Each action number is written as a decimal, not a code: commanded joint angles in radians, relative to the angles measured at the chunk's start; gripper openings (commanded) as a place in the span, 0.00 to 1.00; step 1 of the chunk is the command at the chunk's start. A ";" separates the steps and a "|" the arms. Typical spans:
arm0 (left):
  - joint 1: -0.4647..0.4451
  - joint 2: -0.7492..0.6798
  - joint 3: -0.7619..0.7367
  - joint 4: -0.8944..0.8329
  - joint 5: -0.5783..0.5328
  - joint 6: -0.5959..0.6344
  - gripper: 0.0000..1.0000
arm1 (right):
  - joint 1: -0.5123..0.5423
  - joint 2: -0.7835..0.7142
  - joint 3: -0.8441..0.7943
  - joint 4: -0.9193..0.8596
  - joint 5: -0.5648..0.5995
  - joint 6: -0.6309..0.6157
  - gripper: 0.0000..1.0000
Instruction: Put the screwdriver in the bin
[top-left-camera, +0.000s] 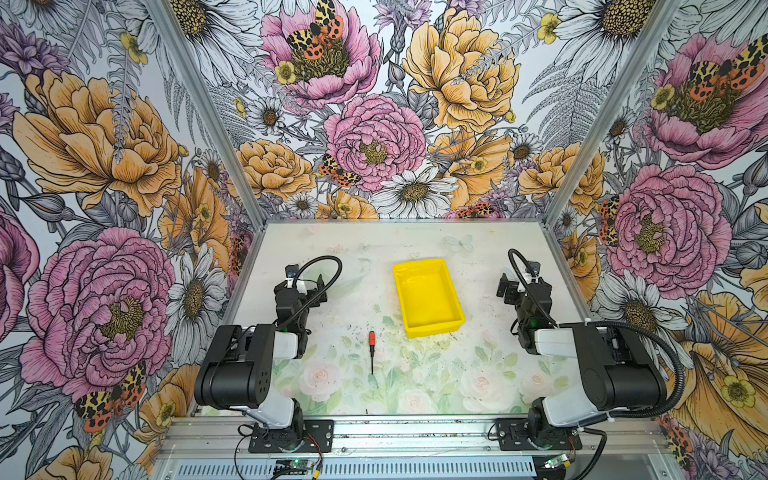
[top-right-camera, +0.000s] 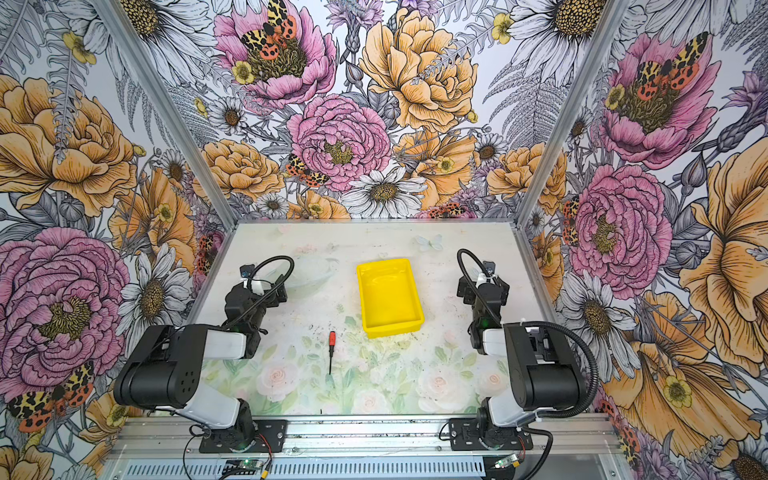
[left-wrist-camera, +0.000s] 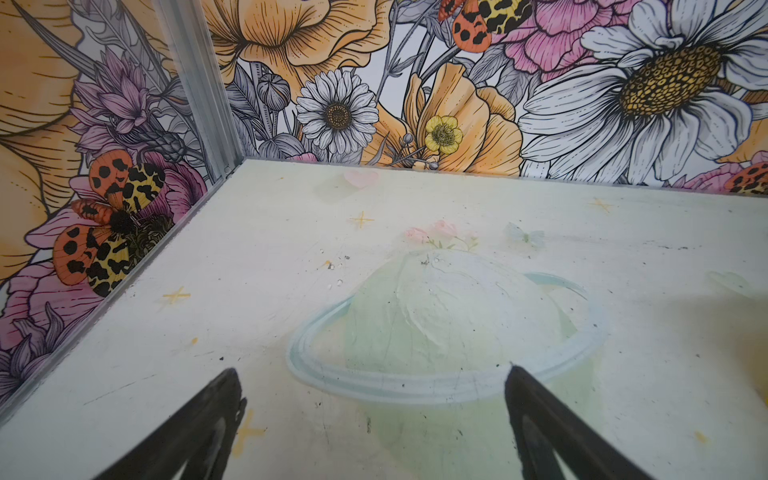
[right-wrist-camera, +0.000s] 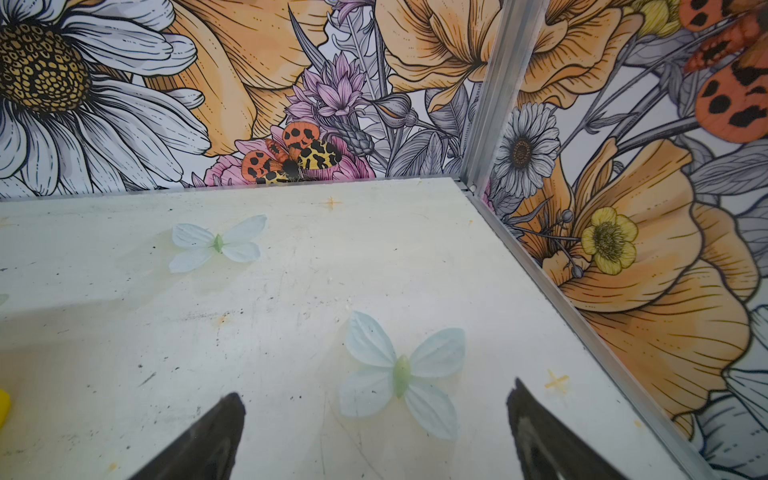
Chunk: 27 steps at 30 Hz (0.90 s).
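Screwdriver (top-left-camera: 371, 351) lies flat on the worktop (top-left-camera: 332, 249), near the yellow bin's (top-left-camera: 434, 329) front corner, not touching it. My left gripper (left-wrist-camera: 372, 370) and right gripper (right-wrist-camera: 376, 388) are spread wide, empty, either side of the bin, well apart.

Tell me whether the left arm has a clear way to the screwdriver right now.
Probably yes. The screwdriver lies flat on the bare table, left of centre, with nothing around it; the bin sits apart. The left tool is open and empty, though it points away and would have to swing back.
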 joint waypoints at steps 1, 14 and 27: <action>0.000 0.001 0.018 0.011 -0.004 0.008 0.99 | 0.001 0.011 -0.007 0.030 -0.010 0.006 0.99; 0.002 0.000 0.017 0.011 0.000 0.007 0.99 | 0.001 0.011 -0.007 0.030 -0.010 0.007 0.99; 0.022 -0.003 0.010 0.020 -0.011 -0.023 0.99 | 0.001 0.011 -0.007 0.031 -0.011 0.007 0.99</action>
